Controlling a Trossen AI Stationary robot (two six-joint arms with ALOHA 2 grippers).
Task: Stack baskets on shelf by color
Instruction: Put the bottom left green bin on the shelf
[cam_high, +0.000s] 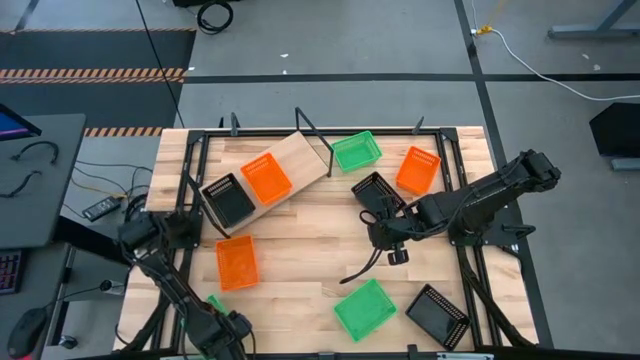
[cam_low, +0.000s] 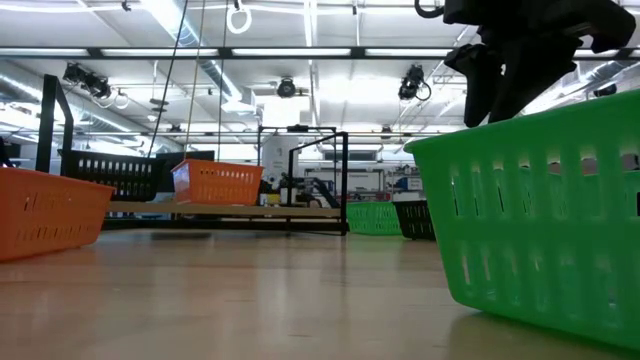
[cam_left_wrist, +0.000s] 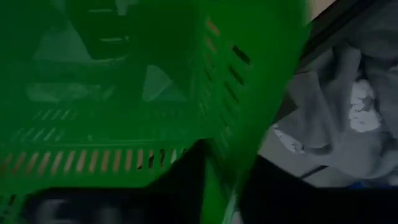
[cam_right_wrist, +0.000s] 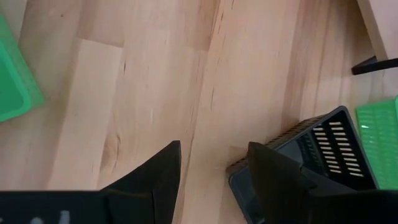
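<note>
The shelf (cam_high: 300, 152) lies slanted at the far left, with a black basket (cam_high: 228, 200) and an orange basket (cam_high: 266, 178) on it. Loose on the table are an orange basket (cam_high: 237, 262), a green basket (cam_high: 364, 308) and a black basket (cam_high: 438, 315). My left gripper (cam_high: 218, 318) is at the near left edge on another green basket (cam_left_wrist: 124, 93), of which the high view shows only a sliver (cam_high: 215, 303) beside the arm. My right gripper (cam_right_wrist: 214, 162) hangs open over bare wood beside a black basket (cam_right_wrist: 311, 155). My left gripper has the green basket's side wall (cam_left_wrist: 227, 168) between its fingers, one finger inside the basket (cam_left_wrist: 180, 180) and one outside (cam_left_wrist: 280, 193). It comes slanting down from above. Whether the basket is lifted off the table I cannot tell.
Farther back stand a green basket (cam_high: 356, 151) and an orange basket (cam_high: 418, 169). Black frame rails (cam_high: 312, 135) rise from the shelf's end. The near green basket (cam_low: 540, 220) fills the low view's right side. Bare wood lies at the table's middle (cam_high: 300, 250).
</note>
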